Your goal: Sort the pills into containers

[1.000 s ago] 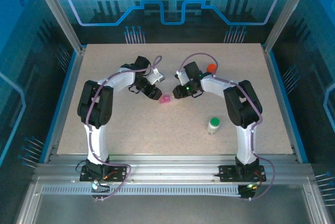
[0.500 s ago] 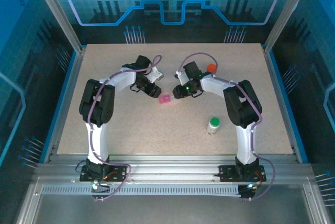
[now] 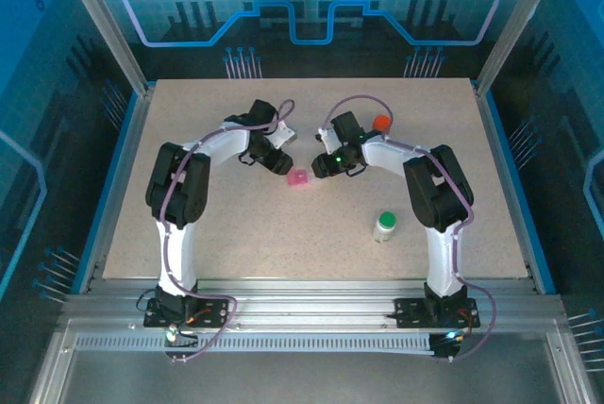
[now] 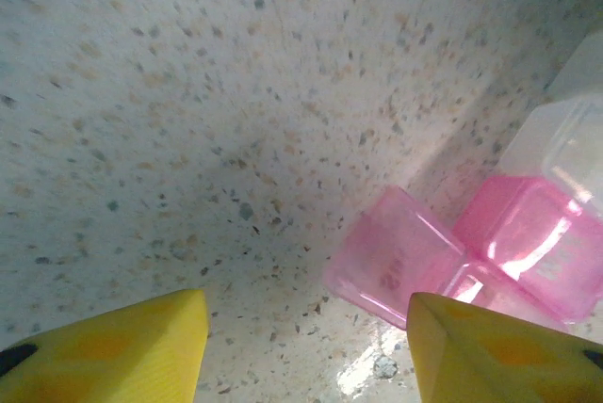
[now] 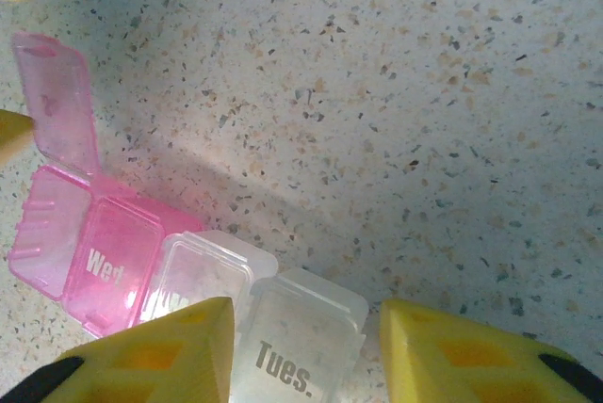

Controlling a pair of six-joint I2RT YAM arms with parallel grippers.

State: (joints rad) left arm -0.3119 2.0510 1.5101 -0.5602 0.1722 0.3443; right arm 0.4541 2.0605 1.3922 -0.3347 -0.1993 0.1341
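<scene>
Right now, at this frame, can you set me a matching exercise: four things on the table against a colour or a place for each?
Things:
1. Tues. compartment
2. Wed compartment
3. green-capped bottle
4. orange cap

Descriptions:
A. farthest back in the top view
B. pink
C. colourless
D. standing alone, towards the near right

Pairs: 1-C, 2-B, 3-D, 4-A
</scene>
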